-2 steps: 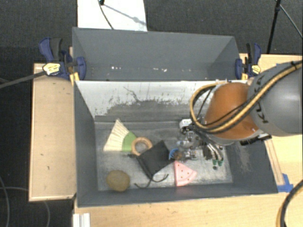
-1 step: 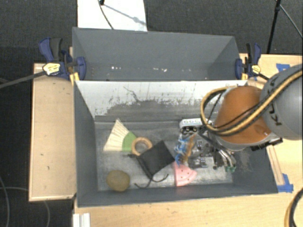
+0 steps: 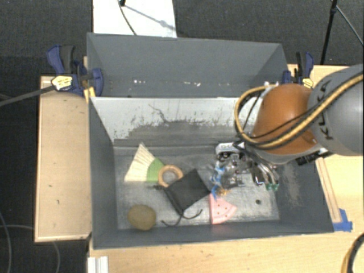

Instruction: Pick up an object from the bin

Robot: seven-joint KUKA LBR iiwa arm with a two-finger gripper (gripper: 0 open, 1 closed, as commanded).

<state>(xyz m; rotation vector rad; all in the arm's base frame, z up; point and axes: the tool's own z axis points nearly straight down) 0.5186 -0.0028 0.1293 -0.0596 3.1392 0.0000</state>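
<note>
The claw (image 3: 226, 174) hangs low over the scratched grey floor of the bin (image 3: 170, 67), right of centre; whether it is open or closed cannot be told. Nearest it, toward the front wall, lies a pink wedge (image 3: 220, 210), beside a black pouch (image 3: 185, 189). Further left lie a ring (image 3: 169, 175), a white-green fan (image 3: 140, 165) and a brown ball (image 3: 141, 216). The bin sits on a pale desk (image 3: 57, 152) over a dark floor (image 3: 34, 16).
</note>
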